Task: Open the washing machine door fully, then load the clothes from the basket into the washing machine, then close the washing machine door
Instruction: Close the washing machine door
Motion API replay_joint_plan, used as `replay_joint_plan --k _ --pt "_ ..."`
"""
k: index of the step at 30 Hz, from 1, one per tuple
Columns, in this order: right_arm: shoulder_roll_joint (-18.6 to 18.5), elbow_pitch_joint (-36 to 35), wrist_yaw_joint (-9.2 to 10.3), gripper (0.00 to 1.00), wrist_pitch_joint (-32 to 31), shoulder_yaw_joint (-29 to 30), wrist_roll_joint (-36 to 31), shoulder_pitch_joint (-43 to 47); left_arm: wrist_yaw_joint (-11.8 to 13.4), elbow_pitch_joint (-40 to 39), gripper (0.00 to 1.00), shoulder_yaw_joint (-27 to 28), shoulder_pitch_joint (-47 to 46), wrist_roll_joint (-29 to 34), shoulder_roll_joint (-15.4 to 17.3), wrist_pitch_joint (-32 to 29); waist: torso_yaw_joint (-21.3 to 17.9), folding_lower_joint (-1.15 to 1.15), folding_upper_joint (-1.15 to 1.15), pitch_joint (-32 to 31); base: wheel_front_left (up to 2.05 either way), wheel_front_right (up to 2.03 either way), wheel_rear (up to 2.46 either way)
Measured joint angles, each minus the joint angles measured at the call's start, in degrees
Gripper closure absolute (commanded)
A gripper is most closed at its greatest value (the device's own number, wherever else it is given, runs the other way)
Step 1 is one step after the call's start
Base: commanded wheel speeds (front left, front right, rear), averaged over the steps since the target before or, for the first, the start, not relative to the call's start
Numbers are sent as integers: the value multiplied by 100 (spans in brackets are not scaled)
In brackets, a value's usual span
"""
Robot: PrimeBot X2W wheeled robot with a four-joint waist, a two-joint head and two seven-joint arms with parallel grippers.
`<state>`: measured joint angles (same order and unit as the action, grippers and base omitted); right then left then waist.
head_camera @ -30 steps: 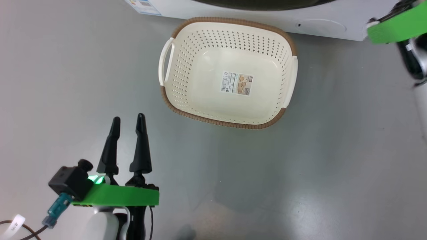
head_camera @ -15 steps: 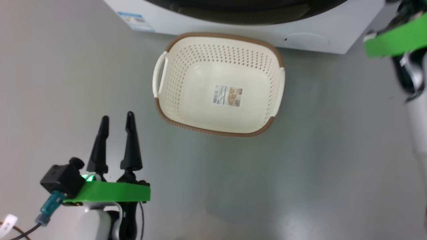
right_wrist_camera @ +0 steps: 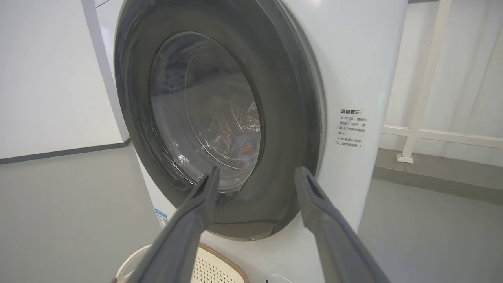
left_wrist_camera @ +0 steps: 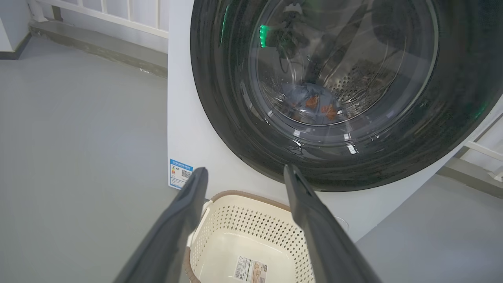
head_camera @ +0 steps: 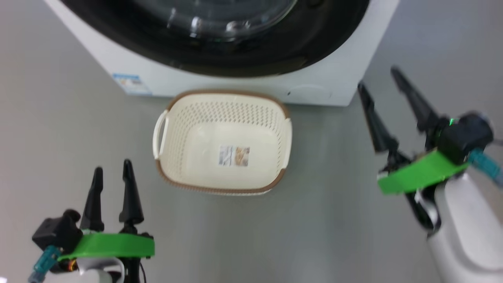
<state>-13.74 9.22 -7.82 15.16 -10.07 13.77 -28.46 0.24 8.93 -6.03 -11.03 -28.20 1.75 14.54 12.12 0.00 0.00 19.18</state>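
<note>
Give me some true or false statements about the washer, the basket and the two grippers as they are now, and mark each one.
1. The basket is empty. True.
2. The washing machine door stands wide open. False: it is shut against the washing machine.
3. The clothes lie in the drum behind the door glass. True.
4. The right gripper holds a garment. False: it is open and empty.
5. The left gripper is open, holding nothing. True.
6. The basket sits on top of the machine. False: it stands on the floor in front of it.
</note>
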Motion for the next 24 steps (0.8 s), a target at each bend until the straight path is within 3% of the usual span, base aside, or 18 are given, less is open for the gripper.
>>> replay_joint_plan --k 8,17,24 --pt "269 -96 1 0 -1 158 34 1213 -130 390 0 62 495 175 4 -1 -425 0 0 -692 0 0 0" --pt "502 -208 1 0 -26 420 -12 2033 -298 615 0 214 720 358 10 -1 -880 0 0 -1296 0 0 0" --pt "561 -89 1 0 -26 625 -109 2544 -292 650 0 401 925 446 12 -1 -1061 0 -1 -1668 0 0 0"
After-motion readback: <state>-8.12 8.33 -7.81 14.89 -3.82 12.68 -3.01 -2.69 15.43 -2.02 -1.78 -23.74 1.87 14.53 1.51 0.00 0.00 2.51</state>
